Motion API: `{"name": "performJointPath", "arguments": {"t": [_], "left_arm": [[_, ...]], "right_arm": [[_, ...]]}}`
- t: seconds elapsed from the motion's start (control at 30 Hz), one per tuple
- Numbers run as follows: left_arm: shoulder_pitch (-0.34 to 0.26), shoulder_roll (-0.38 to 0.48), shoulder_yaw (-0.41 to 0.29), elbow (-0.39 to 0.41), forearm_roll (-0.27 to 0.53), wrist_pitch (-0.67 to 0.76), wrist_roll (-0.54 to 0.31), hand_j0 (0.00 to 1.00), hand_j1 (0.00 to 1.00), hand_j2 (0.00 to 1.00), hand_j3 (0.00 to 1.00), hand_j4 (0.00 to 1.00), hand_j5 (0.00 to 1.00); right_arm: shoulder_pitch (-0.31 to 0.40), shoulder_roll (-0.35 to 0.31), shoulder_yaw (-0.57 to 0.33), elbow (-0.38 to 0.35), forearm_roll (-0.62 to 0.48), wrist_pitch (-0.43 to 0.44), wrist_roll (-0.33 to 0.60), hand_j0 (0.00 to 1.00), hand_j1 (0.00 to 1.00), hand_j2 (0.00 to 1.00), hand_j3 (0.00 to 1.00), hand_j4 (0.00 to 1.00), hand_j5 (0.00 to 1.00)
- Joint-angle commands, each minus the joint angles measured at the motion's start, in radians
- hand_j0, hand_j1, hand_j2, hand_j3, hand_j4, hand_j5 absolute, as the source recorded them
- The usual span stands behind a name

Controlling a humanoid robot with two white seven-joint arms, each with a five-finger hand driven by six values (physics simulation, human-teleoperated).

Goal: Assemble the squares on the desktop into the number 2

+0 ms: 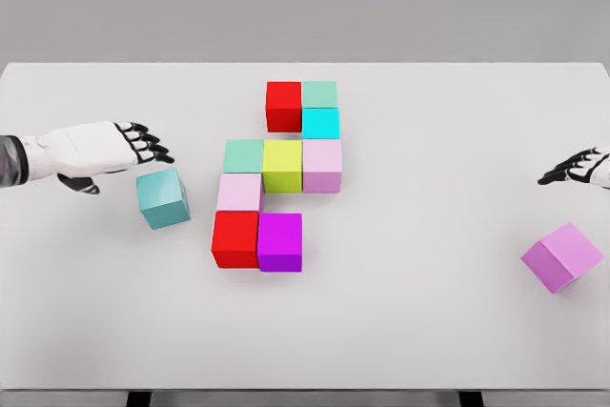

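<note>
Fingers of my left hand are spread, holding nothing, just above the teal cube. Right hand hangs relaxed at the table edge, near the purple cube. Between them I see nine cubes joined mid-table.
</note>
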Motion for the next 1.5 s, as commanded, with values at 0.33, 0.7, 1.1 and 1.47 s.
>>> {"name": "performJointPath", "arguments": {"t": [0.33, 0.7, 1.1, 1.47], "left_arm": [[-0.009, -0.001, 0.008, -0.002, 0.033, 0.002, 0.012, 1.00, 1.00, 1.00, 1.00, 1.00, 1.00], [-0.006, -0.004, -0.029, -0.045, 0.034, 0.002, 0.006, 1.00, 1.00, 1.00, 1.00, 1.00, 1.00], [-0.012, -0.015, -0.060, -0.085, 0.034, 0.002, 0.004, 1.00, 1.00, 1.00, 1.00, 1.00, 1.00], [-0.011, -0.023, -0.083, -0.074, 0.020, 0.002, 0.001, 1.00, 1.00, 1.00, 1.00, 1.00, 1.00]], "right_arm": [[0.014, 0.004, 0.071, -0.017, 0.004, 0.003, 0.000, 1.00, 1.00, 1.00, 1.00, 1.00, 1.00], [0.025, 0.013, 0.087, -0.040, 0.004, 0.003, 0.000, 1.00, 1.00, 1.00, 1.00, 1.00, 1.00], [0.038, 0.036, 0.099, -0.042, 0.023, 0.003, 0.000, 1.00, 1.00, 1.00, 1.00, 1.00, 1.00], [0.038, 0.061, 0.116, -0.039, 0.041, 0.003, 0.000, 1.00, 1.00, 1.00, 1.00, 1.00, 1.00]]}}
